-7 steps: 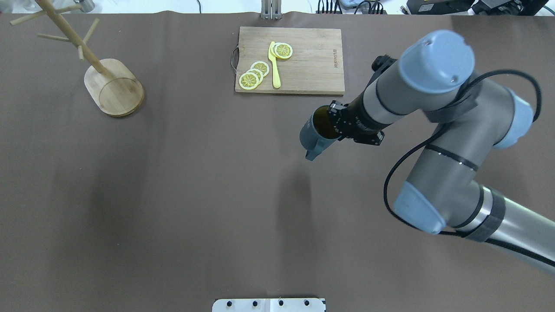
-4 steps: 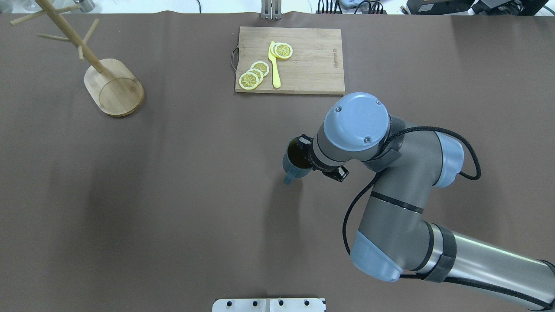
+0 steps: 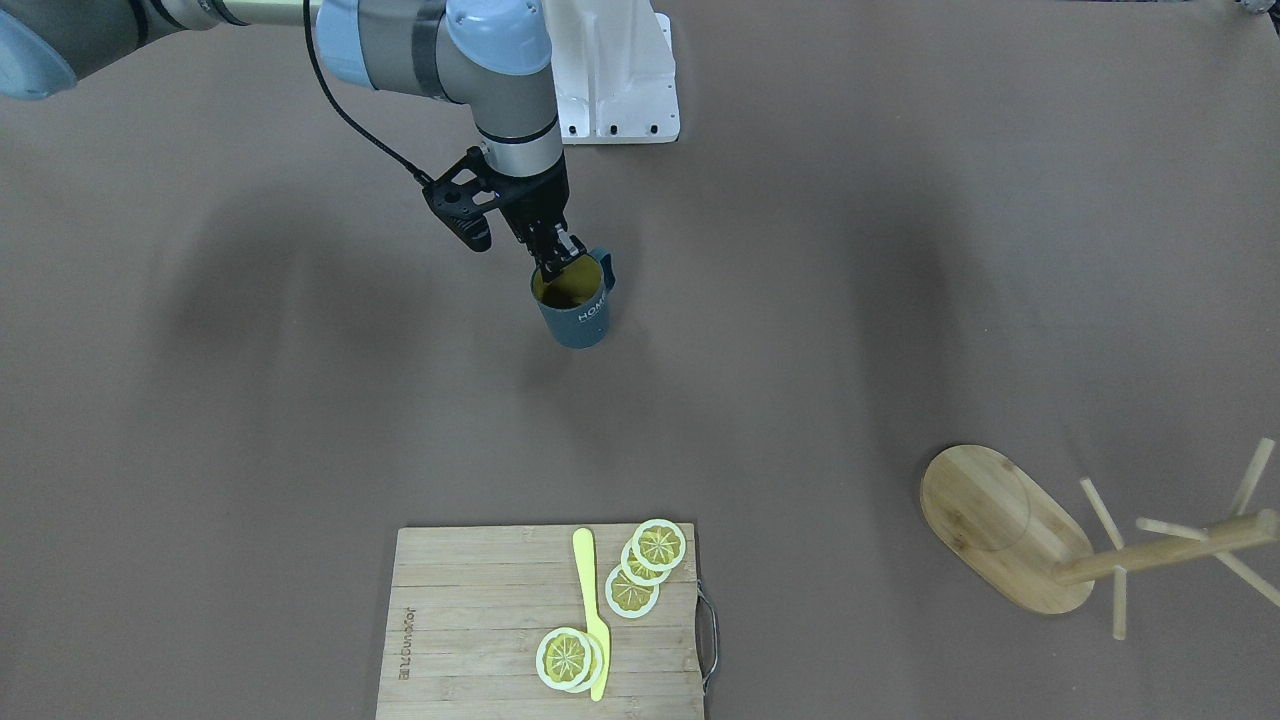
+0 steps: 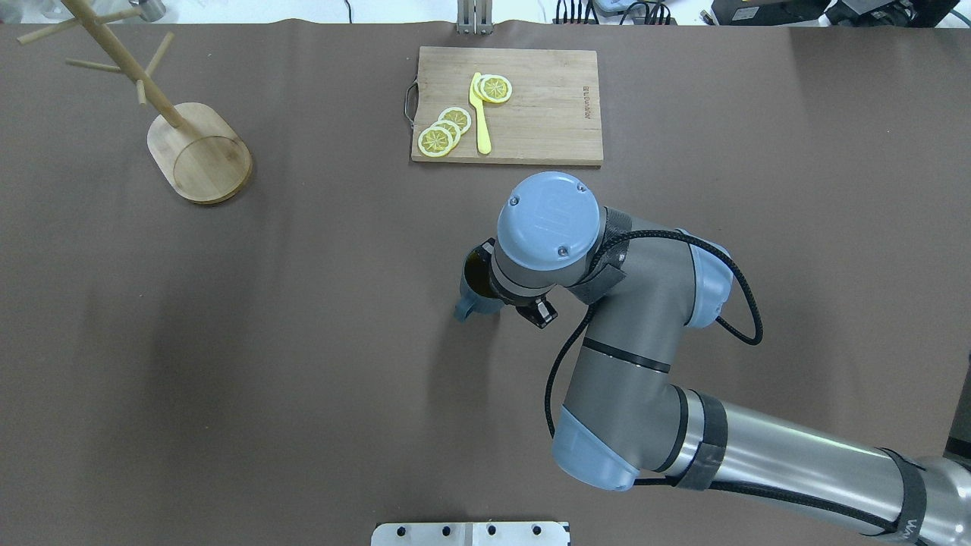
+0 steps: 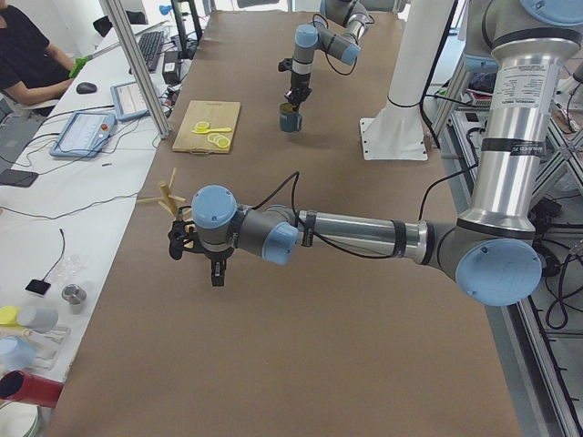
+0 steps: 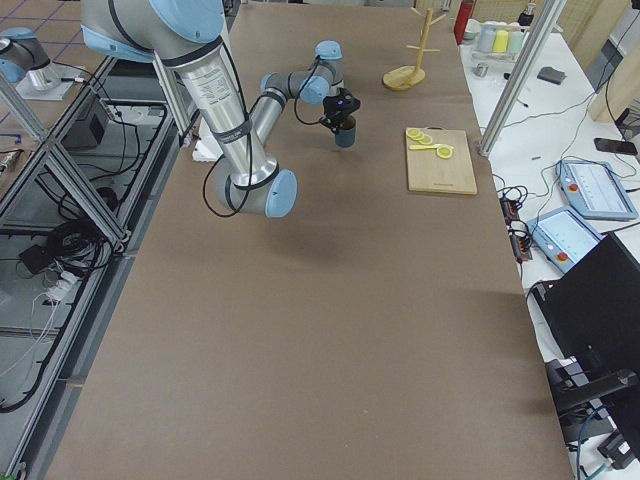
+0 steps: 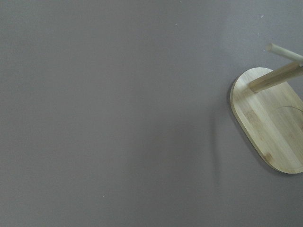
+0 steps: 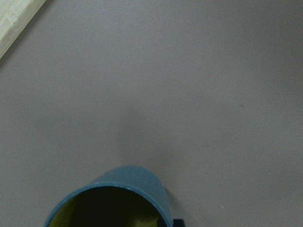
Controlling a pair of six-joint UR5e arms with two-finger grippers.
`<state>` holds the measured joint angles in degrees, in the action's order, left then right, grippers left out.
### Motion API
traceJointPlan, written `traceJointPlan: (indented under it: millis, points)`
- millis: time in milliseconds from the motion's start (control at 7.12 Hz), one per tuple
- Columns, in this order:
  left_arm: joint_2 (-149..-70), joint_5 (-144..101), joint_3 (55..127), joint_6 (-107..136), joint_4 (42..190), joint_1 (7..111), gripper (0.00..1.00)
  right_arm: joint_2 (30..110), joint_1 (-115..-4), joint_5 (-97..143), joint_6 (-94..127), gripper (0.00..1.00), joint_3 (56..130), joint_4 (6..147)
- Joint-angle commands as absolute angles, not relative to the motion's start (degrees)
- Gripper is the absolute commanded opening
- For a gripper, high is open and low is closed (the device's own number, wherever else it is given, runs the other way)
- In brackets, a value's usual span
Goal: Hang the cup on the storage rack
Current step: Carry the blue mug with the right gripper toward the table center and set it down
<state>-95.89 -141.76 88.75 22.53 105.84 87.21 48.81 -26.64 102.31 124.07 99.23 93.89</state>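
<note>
Pointing mouth-up, cup axis upright, handle robotward.

My cup, a dark teal-blue mug with a yellowish inside and white lettering on the side turned away from me, is upright with its mouth up near the middle of the table. My right pincer pinches its rim, one finger inside and one outside, and its loop handle points back toward my base and to my left. The storage rack, a light bamboo mug tree with a flat oval base, a round pole and thin angled pegs, stands upright at the table's far left, well apart from the cup.
</note>
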Motion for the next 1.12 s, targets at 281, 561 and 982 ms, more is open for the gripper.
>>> traceJointPlan:
  millis: [281,561,982]
  points:
    - [-95.89,-141.86,87.98,22.32,105.91,87.19,0.98,44.65,-26.63,102.22,135.4,0.0,89.85,88.18]
    - [-95.98,-141.86,87.98,22.32,105.91,87.19,0.98,44.47,-26.63,100.46,139.56,0.0,89.38,86.57]
    - [-95.98,-141.94,87.98,22.41,105.91,87.19,0.98,42.55,-28.29,100.81,139.31,1.0,90.17,87.1]
